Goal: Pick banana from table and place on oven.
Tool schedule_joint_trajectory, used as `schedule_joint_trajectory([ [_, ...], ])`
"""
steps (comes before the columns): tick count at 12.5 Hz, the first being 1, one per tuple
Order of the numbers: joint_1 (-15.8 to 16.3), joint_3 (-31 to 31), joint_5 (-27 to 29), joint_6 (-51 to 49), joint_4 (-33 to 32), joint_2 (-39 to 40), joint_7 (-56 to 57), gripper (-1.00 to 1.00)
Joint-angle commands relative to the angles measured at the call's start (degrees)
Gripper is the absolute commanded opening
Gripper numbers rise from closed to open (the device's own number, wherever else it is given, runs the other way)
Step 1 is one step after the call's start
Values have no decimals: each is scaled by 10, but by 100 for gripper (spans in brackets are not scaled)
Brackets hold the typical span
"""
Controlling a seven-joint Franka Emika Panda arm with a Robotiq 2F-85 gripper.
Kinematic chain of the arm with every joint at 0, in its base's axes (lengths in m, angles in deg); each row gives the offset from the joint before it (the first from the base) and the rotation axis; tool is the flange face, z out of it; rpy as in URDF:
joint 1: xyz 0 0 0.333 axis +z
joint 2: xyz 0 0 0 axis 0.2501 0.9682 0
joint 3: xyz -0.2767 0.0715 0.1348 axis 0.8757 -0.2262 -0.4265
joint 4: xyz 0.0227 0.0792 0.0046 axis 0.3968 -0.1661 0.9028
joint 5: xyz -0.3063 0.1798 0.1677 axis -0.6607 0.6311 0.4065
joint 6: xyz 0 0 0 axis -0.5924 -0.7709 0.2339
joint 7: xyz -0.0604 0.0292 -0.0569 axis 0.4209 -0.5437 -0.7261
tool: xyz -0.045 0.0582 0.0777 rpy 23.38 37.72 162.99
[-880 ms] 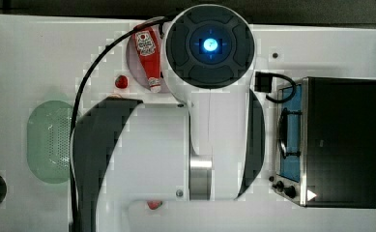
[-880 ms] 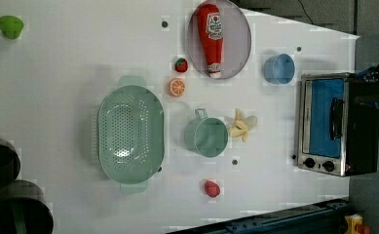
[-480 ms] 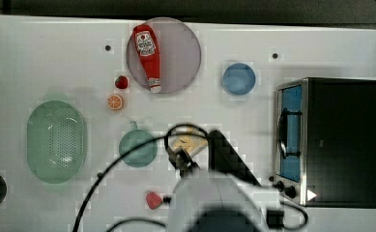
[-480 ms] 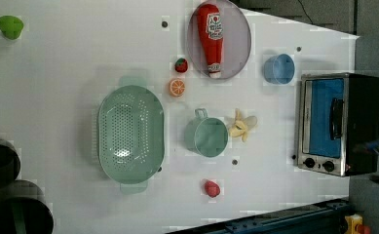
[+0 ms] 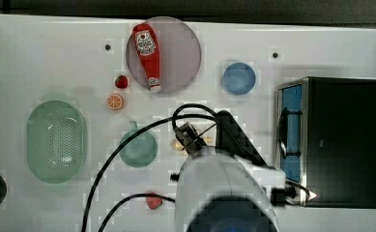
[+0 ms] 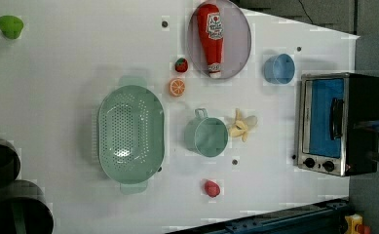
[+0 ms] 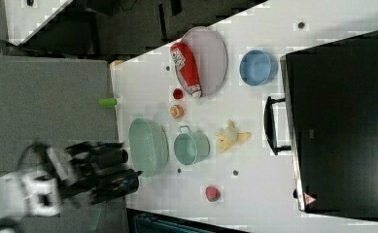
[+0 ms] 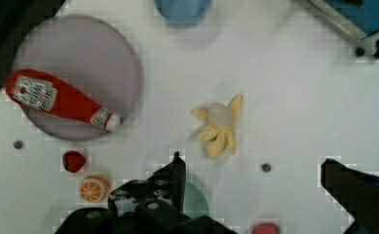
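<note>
Banana (image 6: 242, 126) flat on table (image 6: 70, 53), untouched, between green cup (image 6: 206, 136) and oven (image 6: 338, 124), toward table's oven end. Tool (image 8: 253, 178) open, fingers (image 8: 175, 175) spread wide, empty, above table near banana. Oven top bare, door shut.

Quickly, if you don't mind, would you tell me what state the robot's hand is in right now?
Hand: open and empty, fingers spread wide above the banana, which lies on the table.
</note>
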Motion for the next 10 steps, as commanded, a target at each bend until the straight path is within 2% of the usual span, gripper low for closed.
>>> schedule_joint_trajectory([
  [1, -3, 3, 2, 76, -78, 63, -19, 100],
  [6, -3, -3, 2, 278, -165, 173, -19, 100],
  [10, -2, -14, 3, 344, -156, 278, -19, 100],
])
